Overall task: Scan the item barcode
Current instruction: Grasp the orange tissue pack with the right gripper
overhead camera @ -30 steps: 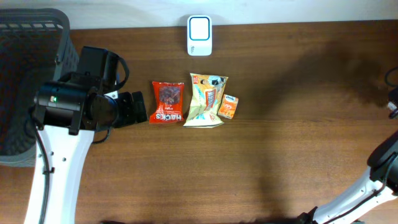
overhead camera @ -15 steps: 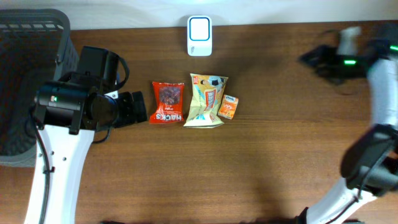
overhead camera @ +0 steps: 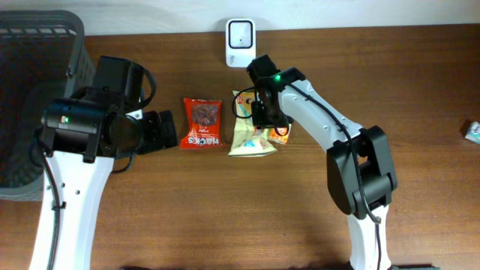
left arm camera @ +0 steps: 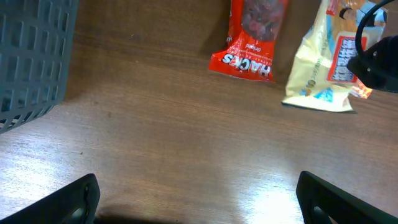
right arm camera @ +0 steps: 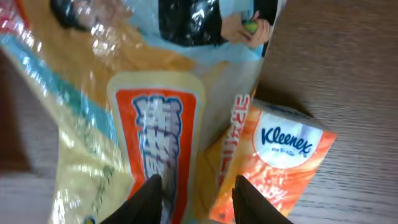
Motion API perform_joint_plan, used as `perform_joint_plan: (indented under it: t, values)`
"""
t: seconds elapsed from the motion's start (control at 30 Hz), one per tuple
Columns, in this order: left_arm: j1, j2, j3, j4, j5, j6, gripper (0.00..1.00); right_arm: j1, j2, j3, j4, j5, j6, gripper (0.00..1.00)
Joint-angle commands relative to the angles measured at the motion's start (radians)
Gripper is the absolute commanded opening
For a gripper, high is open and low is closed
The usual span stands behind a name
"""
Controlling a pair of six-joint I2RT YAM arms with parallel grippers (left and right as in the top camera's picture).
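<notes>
A white scanner [overhead camera: 241, 34] stands at the table's far edge. In front of it lie a red Hacks bag [overhead camera: 202, 122], a yellow snack bag [overhead camera: 244, 133] and an orange Kleenex pack [overhead camera: 283, 135]. My right gripper [overhead camera: 264, 114] hangs low over the yellow bag. In the right wrist view its jaws stand partly open [right arm camera: 200, 200], straddling the yellow bag's [right arm camera: 112, 124] right edge beside the Kleenex pack [right arm camera: 280, 155]. My left gripper [overhead camera: 166, 129] rests wide open [left arm camera: 200, 202] left of the red bag [left arm camera: 252, 37], over bare wood. No barcode shows.
A dark grey mesh basket [overhead camera: 30, 97] fills the left end of the table, also seen in the left wrist view [left arm camera: 31, 56]. A small pale packet [overhead camera: 472, 131] lies at the far right edge. Bare wood stretches along the front.
My right arm swung in from the far right and came down over the yellow bag, which shifted slightly. Its jaws opened wide, then narrowed. The left arm stayed still.
</notes>
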Motion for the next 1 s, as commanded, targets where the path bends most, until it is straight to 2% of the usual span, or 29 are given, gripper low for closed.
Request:
perform_joint_plan:
  t: [0.0, 0.1, 0.27, 0.3, 0.37, 0.4, 0.47, 0.53, 0.57, 0.63, 0.67, 0.73, 0.87, 0.97]
  values:
    - [0.002, -0.004, 0.004, 0.002, -0.011, -0.009, 0.99, -0.003, 0.031, -0.059, -0.005, 0.101, 0.028, 0.36]
    - [0.002, -0.004, 0.004, 0.002, -0.011, -0.009, 0.99, -0.003, 0.029, -0.038, -0.001, 0.065, -0.006, 0.36]
    - [0.002, -0.004, 0.004, 0.002, -0.011, -0.009, 0.99, -0.002, 0.027, 0.091, -0.032, -0.233, -0.135, 0.37]
    - [0.002, -0.004, 0.004, 0.002, -0.011, -0.009, 0.99, -0.003, 0.027, 0.137, -0.078, -0.23, -0.136, 0.44]
    - [0.002, -0.004, 0.004, 0.002, -0.011, -0.009, 0.99, -0.017, 0.027, 0.163, -0.117, -0.139, -0.135, 0.89]
    - [0.002, -0.004, 0.004, 0.002, -0.011, -0.009, 0.99, -0.041, 0.027, 0.163, -0.138, -0.106, -0.133, 0.92]
    - [0.002, -0.004, 0.004, 0.002, -0.011, -0.009, 0.99, -0.116, 0.027, 0.162, -0.167, -0.136, -0.128, 0.91]
    - [0.002, -0.004, 0.004, 0.002, -0.011, -0.009, 0.99, -0.198, 0.027, 0.152, -0.232, -0.206, -0.164, 0.61]
    - [0.002, -0.004, 0.004, 0.002, -0.011, -0.009, 0.99, -0.195, 0.027, 0.133, -0.237, -0.204, -0.181, 0.5]
    - [0.002, -0.004, 0.004, 0.002, -0.011, -0.009, 0.99, -0.185, 0.027, 0.074, -0.206, -0.116, -0.164, 0.37]
    - [0.002, -0.004, 0.004, 0.002, -0.011, -0.009, 0.99, -0.184, 0.027, 0.031, -0.172, -0.071, -0.105, 0.36]
    - [0.002, -0.004, 0.004, 0.002, -0.011, -0.009, 0.99, -0.177, 0.027, -0.034, -0.099, -0.103, -0.084, 0.29]
    - [0.002, -0.004, 0.004, 0.002, -0.011, -0.009, 0.99, -0.126, 0.027, -0.041, -0.07, -0.018, -0.068, 0.29]
    - [0.002, -0.004, 0.004, 0.002, -0.011, -0.009, 0.99, -0.112, 0.027, 0.026, -0.154, 0.115, -0.039, 0.34]
